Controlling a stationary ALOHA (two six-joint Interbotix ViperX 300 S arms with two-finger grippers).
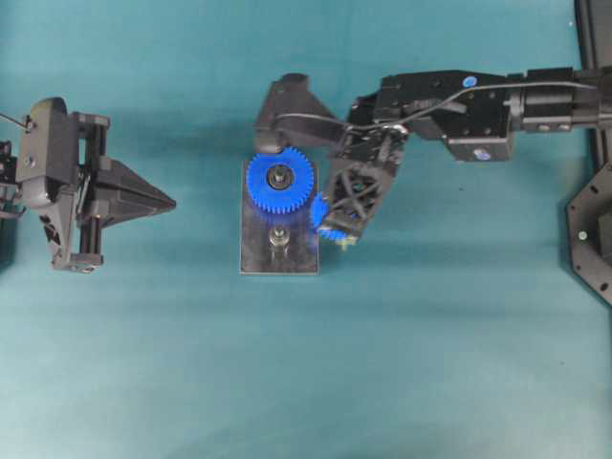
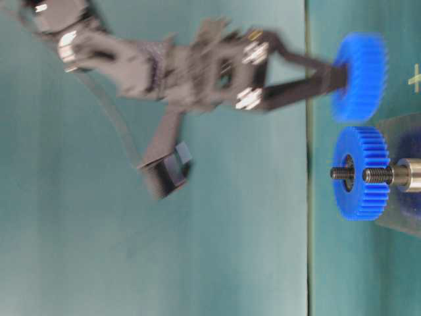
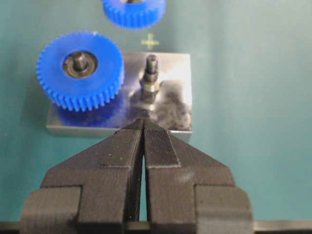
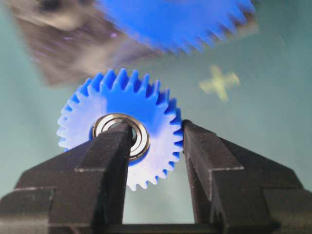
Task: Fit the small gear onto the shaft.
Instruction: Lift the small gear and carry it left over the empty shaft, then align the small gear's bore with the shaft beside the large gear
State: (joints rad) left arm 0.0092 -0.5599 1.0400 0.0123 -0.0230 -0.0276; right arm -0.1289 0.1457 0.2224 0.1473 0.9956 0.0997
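Teal surface (image 1: 459, 363). Small gear (image 4: 124, 124) is pinched by right tool (image 4: 156, 141) beside shaft (image 3: 151, 73); left tool (image 3: 143, 127) is closed, empty. Misalignment could jam the bore.

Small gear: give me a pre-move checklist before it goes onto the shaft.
1. Small gear gripped by right hand: ok, one finger at the hub, one at the toothed rim.
2. Shaft bare: ok, nothing on it.
3. Gear over the shaft: not ok, it sits off the plate's edge.
4. Large gear seated on its own pin: ok.
5. Left hand out of the way: ok, shut and back from the plate.
6. Gear level: cannot tell.
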